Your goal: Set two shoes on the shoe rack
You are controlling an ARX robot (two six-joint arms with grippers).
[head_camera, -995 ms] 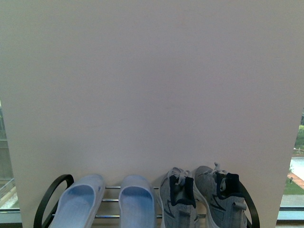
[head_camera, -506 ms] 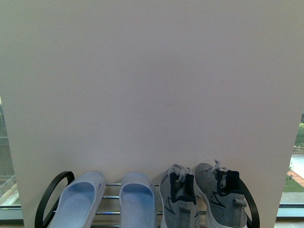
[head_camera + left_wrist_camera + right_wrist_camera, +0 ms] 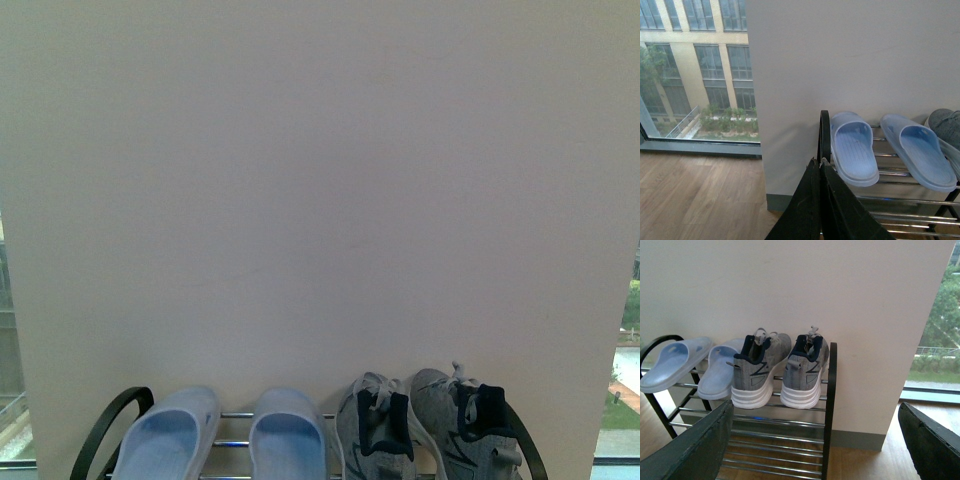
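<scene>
Two pale blue slides (image 3: pixel 166 437) (image 3: pixel 287 437) and two grey sneakers (image 3: pixel 377 432) (image 3: pixel 470 420) stand side by side on the top shelf of the shoe rack (image 3: pixel 112 425), toes toward the wall. The left wrist view shows both slides (image 3: pixel 853 147) (image 3: pixel 920 151) on the rack (image 3: pixel 824 131), with my left gripper (image 3: pixel 819 162) shut and empty just off the rack's left end frame. In the right wrist view the sneakers (image 3: pixel 761 369) (image 3: pixel 804 370) sit at the rack's right end (image 3: pixel 832 390). My right gripper (image 3: pixel 815 440) is open, empty, low in front of that end.
A plain white wall panel (image 3: pixel 320 200) stands right behind the rack. Wooden floor (image 3: pixel 695 195) lies to the left, with windows (image 3: pixel 695 65) beyond it and another window (image 3: pixel 940 330) past the wall's right edge. Lower chrome shelves (image 3: pixel 775 440) are bare.
The front view has shifted slightly, so the rack and shoes sit lower in the frame than half a second ago. The shoes keep their places on the shelf.
</scene>
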